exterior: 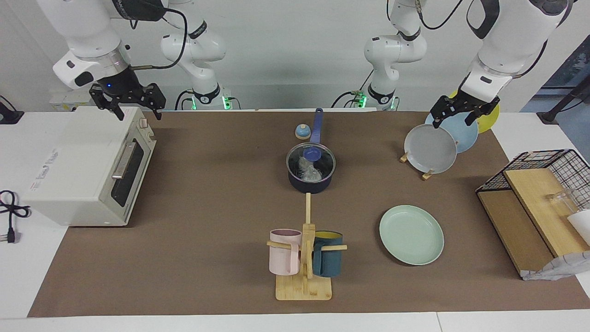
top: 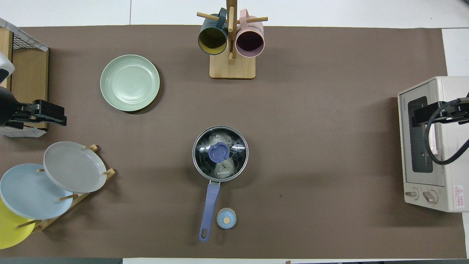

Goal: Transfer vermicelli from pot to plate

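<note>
Toaster oven (exterior: 92, 170), mug rack (exterior: 305, 258), wire basket (exterior: 548, 170)

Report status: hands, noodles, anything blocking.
Left hand open over plate rack, right hand open over oven. Noodles in pot. Glass lid on. Green plate bare.

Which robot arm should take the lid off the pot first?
Probably the left: its hand hangs over the plate rack, at the mint plate's end. The lidded pot sits mid-table; the right hand is over the toaster oven.
</note>
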{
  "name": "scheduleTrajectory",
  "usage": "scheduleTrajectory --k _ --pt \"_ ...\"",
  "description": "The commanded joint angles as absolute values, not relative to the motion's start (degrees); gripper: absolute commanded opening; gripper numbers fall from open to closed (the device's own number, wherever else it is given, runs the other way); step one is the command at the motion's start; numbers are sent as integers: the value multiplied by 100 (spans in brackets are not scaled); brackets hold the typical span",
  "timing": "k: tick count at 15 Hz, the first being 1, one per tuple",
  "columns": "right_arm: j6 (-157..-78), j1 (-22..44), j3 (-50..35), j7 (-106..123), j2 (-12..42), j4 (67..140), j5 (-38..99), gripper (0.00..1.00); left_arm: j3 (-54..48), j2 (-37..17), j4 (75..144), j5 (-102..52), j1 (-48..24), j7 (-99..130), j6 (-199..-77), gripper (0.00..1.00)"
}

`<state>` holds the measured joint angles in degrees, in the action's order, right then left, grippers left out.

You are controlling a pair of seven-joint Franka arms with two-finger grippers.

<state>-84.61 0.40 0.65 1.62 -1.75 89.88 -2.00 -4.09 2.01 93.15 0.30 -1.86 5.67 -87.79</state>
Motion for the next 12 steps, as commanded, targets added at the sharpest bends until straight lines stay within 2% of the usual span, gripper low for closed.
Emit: scheduleTrajectory --k 1,12 --pt "-8341 9 26 220 -185 8930 -264 100 -431 316 9413 -35 -123 598 -8780 100" --pt "-8350 17 35 184 -263 9026 -123 100 -431 308 9413 -35 -123 598 -8780 100"
